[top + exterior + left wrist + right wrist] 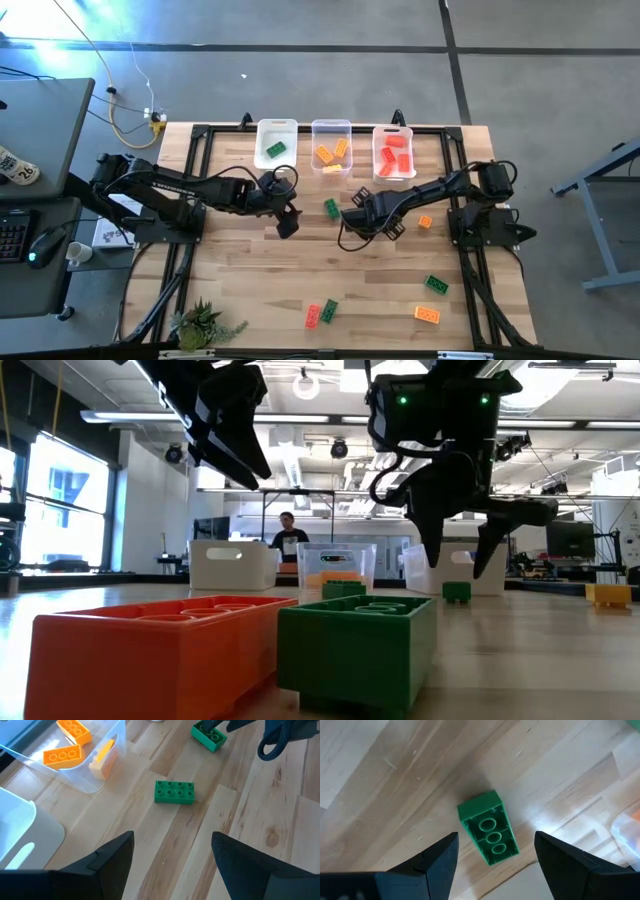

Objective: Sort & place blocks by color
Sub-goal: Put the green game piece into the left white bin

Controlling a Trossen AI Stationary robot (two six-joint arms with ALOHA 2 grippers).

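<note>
No readable text, label, brand, number or sign appears in any view, except a number on a white item at the far left of the high view. The middle bin (pixel 336 563) has a handle hole that looks dark in the low view. Faint white markings run along the left arm (pixel 165 186) in the high view, illegible.

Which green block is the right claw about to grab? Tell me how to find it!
Find the three white bins along the table's far edge. Just in front of the right one, the right claw hovers open over a green block. Unlike the other green block nearby, it lies upside down, showing round hollows, not studs.
</note>
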